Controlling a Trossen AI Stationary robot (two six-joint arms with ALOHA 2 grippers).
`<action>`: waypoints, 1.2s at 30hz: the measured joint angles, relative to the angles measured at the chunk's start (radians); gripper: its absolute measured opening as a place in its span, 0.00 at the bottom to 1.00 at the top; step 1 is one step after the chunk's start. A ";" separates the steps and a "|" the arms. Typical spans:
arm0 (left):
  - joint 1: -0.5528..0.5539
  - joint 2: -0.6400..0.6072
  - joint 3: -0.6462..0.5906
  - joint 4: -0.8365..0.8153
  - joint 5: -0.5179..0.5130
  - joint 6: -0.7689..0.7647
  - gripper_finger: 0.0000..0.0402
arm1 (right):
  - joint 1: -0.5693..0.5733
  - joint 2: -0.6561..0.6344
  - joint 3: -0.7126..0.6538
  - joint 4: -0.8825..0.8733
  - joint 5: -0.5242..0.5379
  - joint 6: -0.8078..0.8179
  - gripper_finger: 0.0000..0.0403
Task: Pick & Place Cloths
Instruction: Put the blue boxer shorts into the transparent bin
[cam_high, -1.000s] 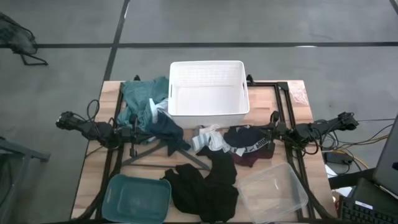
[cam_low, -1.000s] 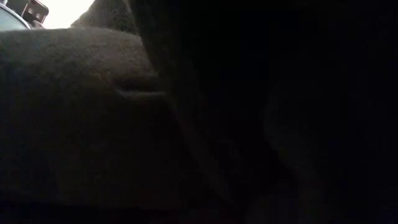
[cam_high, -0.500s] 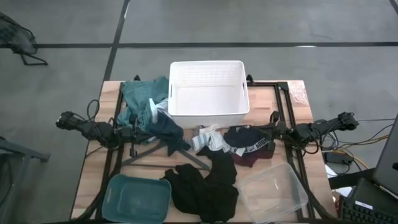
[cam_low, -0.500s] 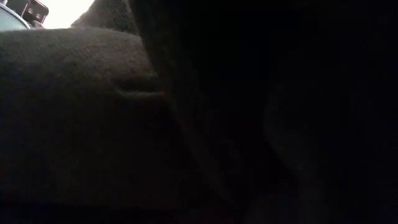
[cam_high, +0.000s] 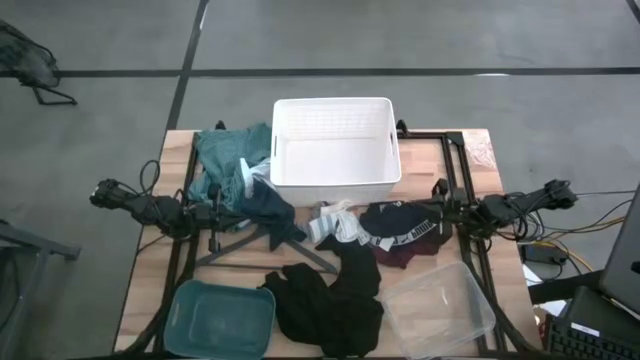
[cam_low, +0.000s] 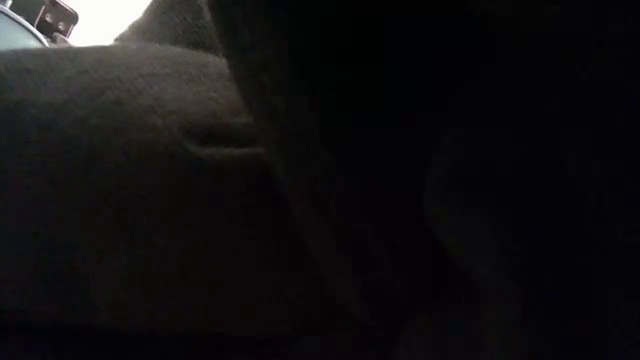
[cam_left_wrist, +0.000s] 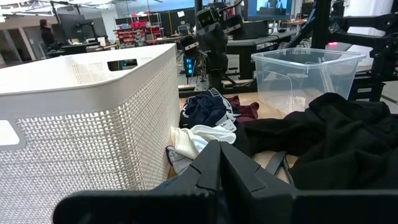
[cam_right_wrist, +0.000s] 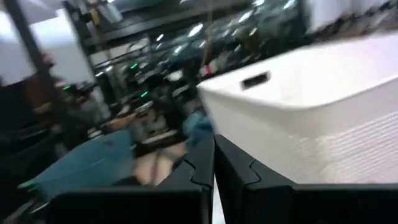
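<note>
The cloths lie in front of the white basket (cam_high: 335, 140). A teal-green one (cam_high: 225, 160) is at its left, with a navy one (cam_high: 268, 205) beside it. Small white and striped pieces (cam_high: 335, 222) lie at the middle. The maroon one under a dark one with a lettered band (cam_high: 400, 238) is to the right, and a black one (cam_high: 330, 295) is near the front edge. My left gripper (cam_high: 220, 213) is shut, well above the table, just left of the navy cloth. My right gripper (cam_high: 442, 210) is shut, right of the maroon cloth. Both sets of fingers show closed in the wrist views (cam_left_wrist: 219, 149) (cam_right_wrist: 213, 146).
A dark grey hanger (cam_high: 265, 248) lies between the navy and black cloths. A teal bin (cam_high: 220, 320) stands at the front left and a clear plastic bin (cam_high: 440, 305) at the front right. Dark cloth (cam_low: 300, 200) fills the low view.
My right arm has shifted slightly at the table's right side; I cannot tell which way. The cloths lie as before.
</note>
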 joint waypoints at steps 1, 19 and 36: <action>0.000 0.000 0.000 0.000 0.000 0.000 0.03 | 0.000 0.014 0.019 -0.041 -0.023 0.042 0.02; 0.000 0.000 0.000 0.000 0.000 0.000 0.03 | -0.001 0.571 0.497 -0.855 -0.108 0.375 0.34; 0.001 0.000 0.000 0.001 0.000 0.000 0.03 | -0.038 0.926 0.522 -0.915 -0.159 0.398 0.43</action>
